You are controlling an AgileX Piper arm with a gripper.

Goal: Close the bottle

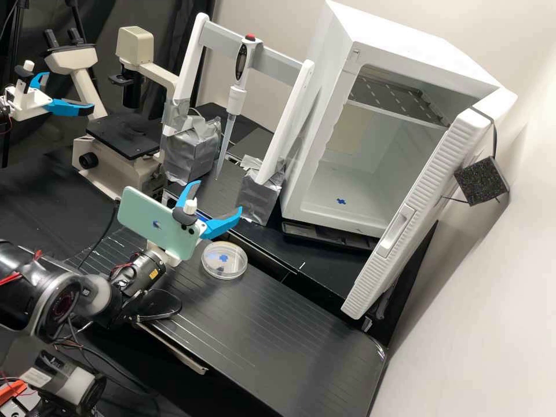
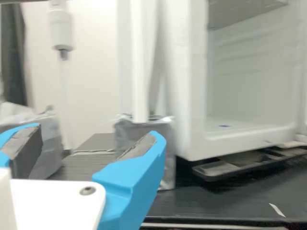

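Dish [image 1: 234,265], one, likely the task's "bottle": flat on the surface [image 1: 278,324], in the high view at six o'clock from the end effector [image 1: 218,196]; whether closed, cannot tell. End effector, one, spread wide, holding nothing. Risk: a slanted descent could skid the low, smooth dish. Farther, twelve o'clock: one pipette [image 1: 235,101], two taped blocks [image 1: 188,153]; an overlong reach might clip these. Two o'clock from dish: one open cabinet [image 1: 313,133].
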